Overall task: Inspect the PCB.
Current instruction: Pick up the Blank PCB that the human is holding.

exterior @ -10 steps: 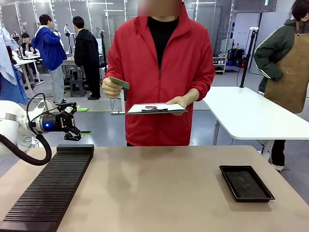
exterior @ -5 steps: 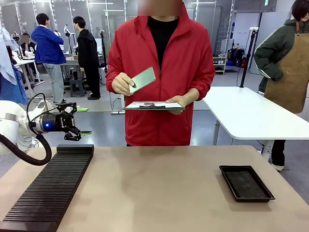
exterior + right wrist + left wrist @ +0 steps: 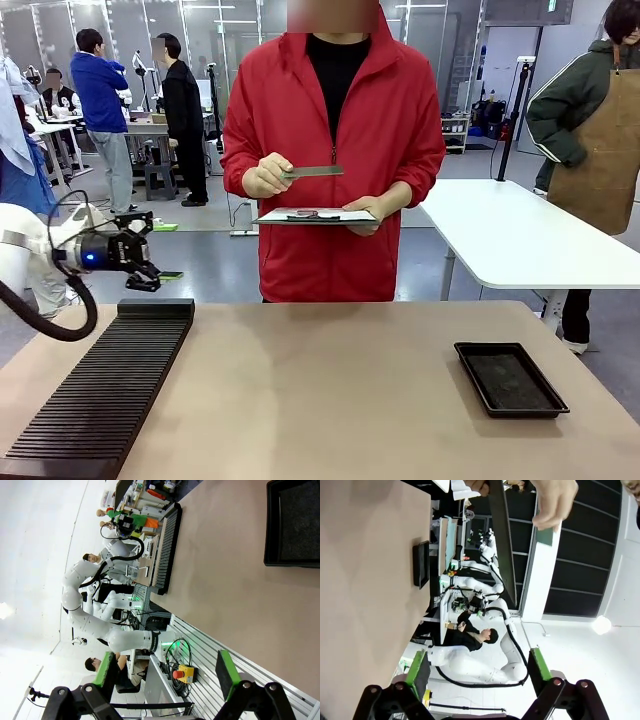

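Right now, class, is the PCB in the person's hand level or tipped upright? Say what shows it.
Level: in the front view the PCB appears as a thin horizontal strip, pinched at one end by the person's hand.

Left arm (image 3: 20, 245) held level at the left side, left gripper (image 3: 150, 264) pointing sideways, fingers (image 3: 417, 666) spread apart, right gripper (image 3: 165, 672) likewise spread, empty.

Grey floor (image 3: 215, 272), white table (image 3: 520, 240); perhaps glass partitions (image 3: 120, 30)
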`<act>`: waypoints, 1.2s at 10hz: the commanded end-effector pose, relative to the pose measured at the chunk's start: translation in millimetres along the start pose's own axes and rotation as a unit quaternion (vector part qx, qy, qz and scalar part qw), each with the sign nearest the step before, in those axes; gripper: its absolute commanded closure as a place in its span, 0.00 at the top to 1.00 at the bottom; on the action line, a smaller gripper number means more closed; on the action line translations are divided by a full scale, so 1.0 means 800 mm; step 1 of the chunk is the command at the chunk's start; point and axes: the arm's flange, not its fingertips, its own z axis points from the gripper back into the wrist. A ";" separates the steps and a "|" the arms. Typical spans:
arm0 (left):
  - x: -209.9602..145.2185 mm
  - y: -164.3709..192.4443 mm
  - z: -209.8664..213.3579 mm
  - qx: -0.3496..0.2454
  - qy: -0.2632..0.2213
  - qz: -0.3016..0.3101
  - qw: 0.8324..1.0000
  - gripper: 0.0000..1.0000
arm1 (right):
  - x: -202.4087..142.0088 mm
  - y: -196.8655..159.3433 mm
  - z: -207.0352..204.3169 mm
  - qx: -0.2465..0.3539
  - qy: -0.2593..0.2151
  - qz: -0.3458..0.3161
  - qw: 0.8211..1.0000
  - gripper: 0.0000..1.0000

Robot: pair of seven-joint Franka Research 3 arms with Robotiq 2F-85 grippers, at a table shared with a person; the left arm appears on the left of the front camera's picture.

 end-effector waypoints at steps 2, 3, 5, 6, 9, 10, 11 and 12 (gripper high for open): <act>-0.136 -0.040 0.100 0.001 0.023 -0.016 1.000 1.00 | 0.001 0.001 0.000 0.006 -0.005 0.010 1.000 1.00; -0.177 -0.042 0.133 0.002 0.020 -0.028 0.999 1.00 | 0.001 0.001 0.000 0.006 -0.005 0.010 1.000 1.00; -0.248 -0.027 0.192 0.007 0.018 -0.056 0.998 1.00 | 0.001 0.001 0.000 0.006 -0.005 0.010 1.000 1.00; -0.285 -0.017 0.225 -0.023 0.002 -0.076 0.997 1.00 | 0.001 0.001 0.000 0.006 -0.005 0.010 1.000 1.00; -0.368 0.023 0.290 -0.020 -0.055 -0.137 0.989 1.00 | 0.001 0.001 0.000 0.006 -0.005 0.010 1.000 1.00; -0.384 0.041 0.303 -0.029 -0.044 -0.127 0.991 1.00 | 0.001 0.001 0.000 0.006 -0.005 0.010 1.000 1.00; -0.385 0.053 0.307 -0.034 -0.037 -0.126 0.991 1.00 | 0.001 0.001 0.000 0.006 -0.005 0.010 1.000 1.00; -0.381 0.058 0.305 -0.037 -0.038 -0.126 0.991 1.00 | 0.001 0.001 0.000 0.006 -0.005 0.010 1.000 1.00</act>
